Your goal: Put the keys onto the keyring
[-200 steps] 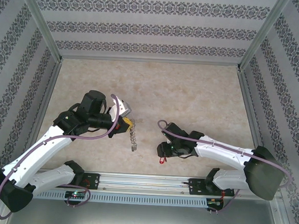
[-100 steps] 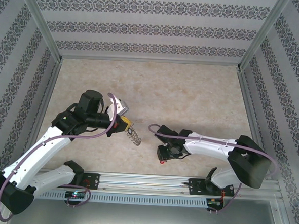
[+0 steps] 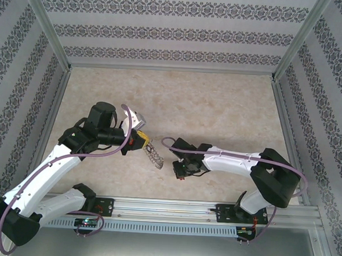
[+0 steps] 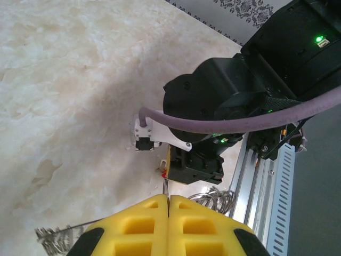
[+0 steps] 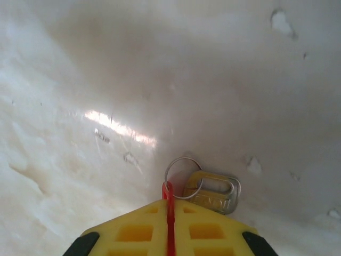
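The keyring point(image 3: 153, 157), a grey coiled metal ring, hangs from my left gripper point(image 3: 142, 141), which is shut on it. In the left wrist view the yellow fingers point(image 4: 168, 198) meet on a thin wire of the ring, whose coils point(image 4: 217, 199) show just beyond them. The keys show in the right wrist view as a red tag point(image 5: 168, 191) with a small wire loop point(image 5: 184, 177) and a silver key head point(image 5: 214, 192). My right gripper point(image 5: 169, 202) is nearly shut on the red tag. From above, the right gripper point(image 3: 179, 169) is just right of the keyring.
The beige marbled table point(image 3: 218, 108) lies open behind both arms. A metal rail point(image 3: 172, 208) runs along the near edge. Patterned walls point(image 3: 177, 32) enclose the back and sides. Purple cables point(image 3: 108, 153) loop off both arms.
My right gripper has nearly shut on the red tag and moved left towards the keyring. My left gripper has swung the hanging keyring a little to the right.
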### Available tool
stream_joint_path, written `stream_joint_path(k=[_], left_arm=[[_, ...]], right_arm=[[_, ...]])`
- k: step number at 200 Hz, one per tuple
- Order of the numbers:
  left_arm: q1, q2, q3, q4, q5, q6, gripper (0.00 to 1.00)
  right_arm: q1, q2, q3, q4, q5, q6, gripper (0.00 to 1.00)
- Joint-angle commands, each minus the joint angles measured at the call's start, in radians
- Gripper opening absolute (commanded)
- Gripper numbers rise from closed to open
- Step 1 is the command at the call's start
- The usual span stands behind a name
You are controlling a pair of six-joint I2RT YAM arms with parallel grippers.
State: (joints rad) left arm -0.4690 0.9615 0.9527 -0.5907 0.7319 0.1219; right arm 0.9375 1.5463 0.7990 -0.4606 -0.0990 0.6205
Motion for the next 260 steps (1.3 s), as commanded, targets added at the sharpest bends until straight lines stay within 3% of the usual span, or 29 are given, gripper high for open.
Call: stream_joint_path(k=[1,45,140,218,260], left_arm=[[0.015,-0.012,-0.005,0.037,0.013,-0.013,0.00],[0.017,-0.025,-0.019,0.023,-0.002,-0.028,0.00],[0.039,-0.093,-0.051,-0.020,-0.014,-0.044,0.00],[0.046,-0.091,-0.052,-0.018,-0.006,-0.030,0.00],[0.046,-0.099,-0.058,-0.014,-0.006,-0.033,0.00]], right_arm=[[-0.008,0.013,0.030,0.006,-0.003,-0.024,0.18],[-0.008,-0.044,0.051,-0.094,0.042,-0.069,0.34],[-0.017,0.072,0.206,-0.225,0.123,-0.189,0.42],[-0.055,0.087,0.203,-0.183,0.050,-0.210,0.41],[-0.077,0.119,0.210,-0.174,-0.008,-0.233,0.31]])
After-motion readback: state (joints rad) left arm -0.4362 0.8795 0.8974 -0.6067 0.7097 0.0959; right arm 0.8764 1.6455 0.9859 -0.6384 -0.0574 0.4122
